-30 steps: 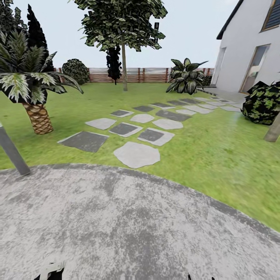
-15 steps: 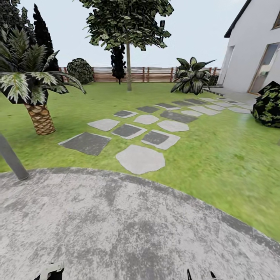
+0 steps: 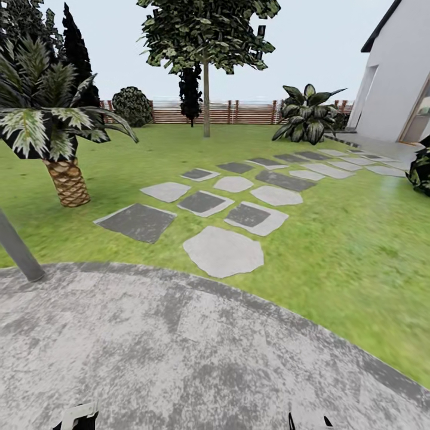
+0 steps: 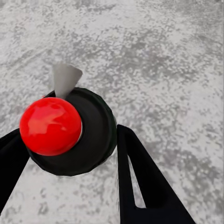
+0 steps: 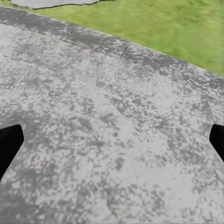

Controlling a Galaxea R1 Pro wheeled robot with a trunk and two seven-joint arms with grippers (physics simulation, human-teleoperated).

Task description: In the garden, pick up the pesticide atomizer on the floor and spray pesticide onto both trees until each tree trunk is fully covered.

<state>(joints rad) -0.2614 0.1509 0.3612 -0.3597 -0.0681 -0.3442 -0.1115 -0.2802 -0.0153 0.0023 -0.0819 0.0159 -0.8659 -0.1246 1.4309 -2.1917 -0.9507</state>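
The garden [image 3: 334, 239] spreads ahead of me: green lawn, a run of grey stepping stones [image 3: 222, 251] leading off toward the brown slat fence [image 3: 251, 112]. A white house [image 3: 400, 71] stands at the far right. I am over a wide patch of mottled grey stone paving [image 3: 179, 352], which is the floor under both my arms. One tall tree [image 3: 206, 36] with a thin pale trunk [image 3: 206, 101] stands well off near the fence. A short palm [image 3: 60, 137] with a scaly brown trunk sits closer on the left, and a grey pole [image 3: 18, 248] leans beside the paving's edge. My left hand [image 4: 70, 154] is clamped on the pesticide atomizer [image 4: 74, 133], seen from above: black cap, red knob, grey nozzle, with a black finger on either side. My right hand [image 5: 112, 144] is spread wide apart over bare paving, holding nothing.
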